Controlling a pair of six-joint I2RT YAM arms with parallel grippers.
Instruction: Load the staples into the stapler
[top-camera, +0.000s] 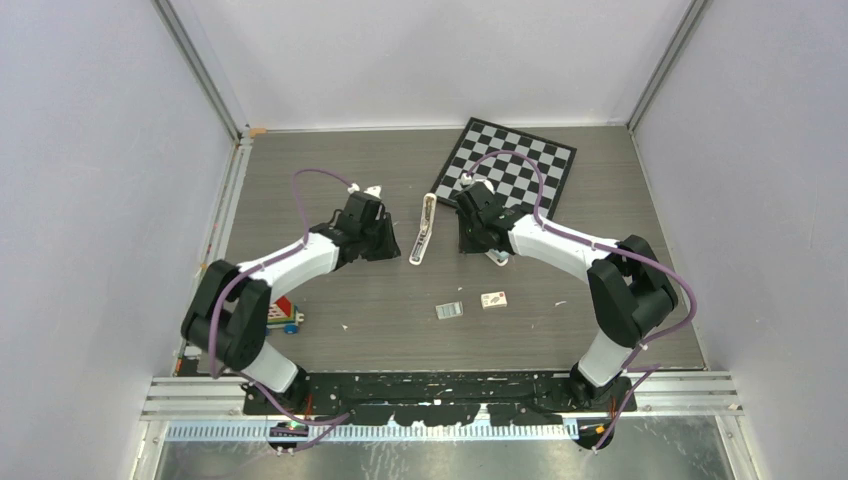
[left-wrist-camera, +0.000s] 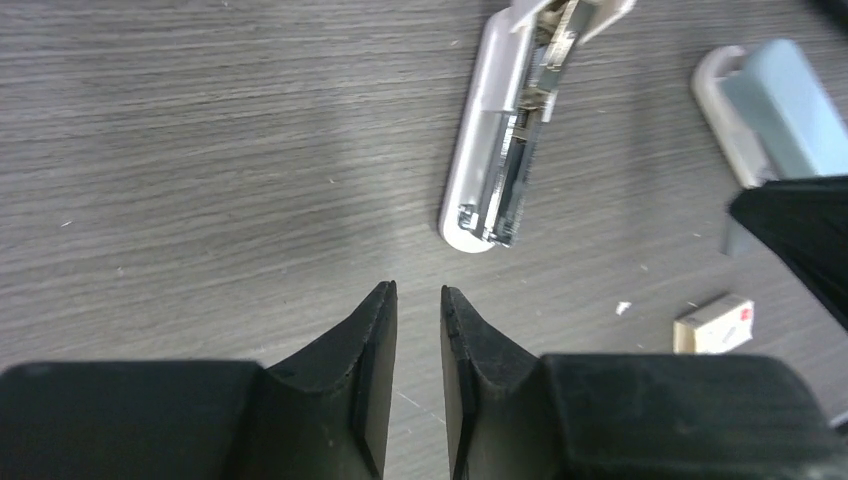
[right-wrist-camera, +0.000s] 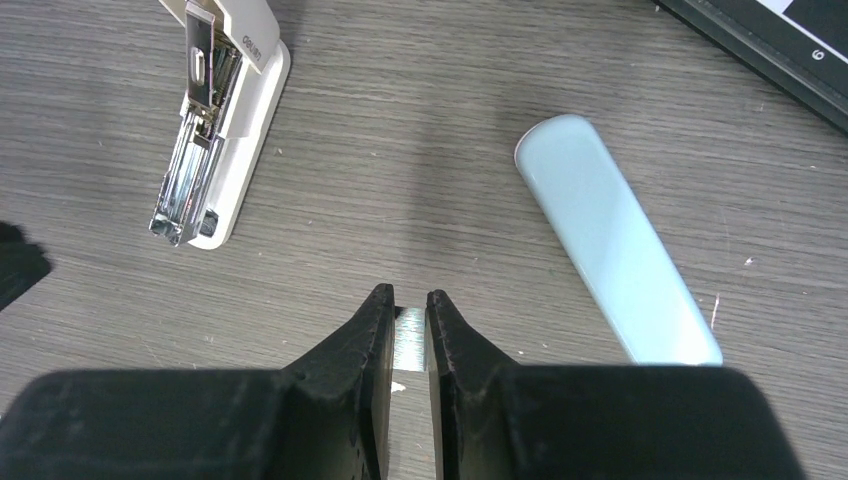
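A white stapler (top-camera: 423, 230) lies open on the table between my two grippers, its metal magazine exposed; it shows in the left wrist view (left-wrist-camera: 500, 150) and the right wrist view (right-wrist-camera: 220, 130). My right gripper (right-wrist-camera: 410, 295) is shut on a thin silvery strip of staples (right-wrist-camera: 408, 335), low over the table to the stapler's right (top-camera: 466, 240). My left gripper (left-wrist-camera: 419, 290) is empty with the jaws a narrow gap apart, just left of the stapler (top-camera: 392, 245). Another staples block (top-camera: 449, 311) and the small white box (top-camera: 493, 299) lie nearer the front; the box also shows in the left wrist view (left-wrist-camera: 715, 323).
A light blue stapler (right-wrist-camera: 615, 240) lies beside the right gripper, under that arm (top-camera: 497, 258). A chessboard (top-camera: 510, 165) lies at the back right. A red toy brick (top-camera: 283, 315) sits by the left arm's base. Walls close the table's sides and back.
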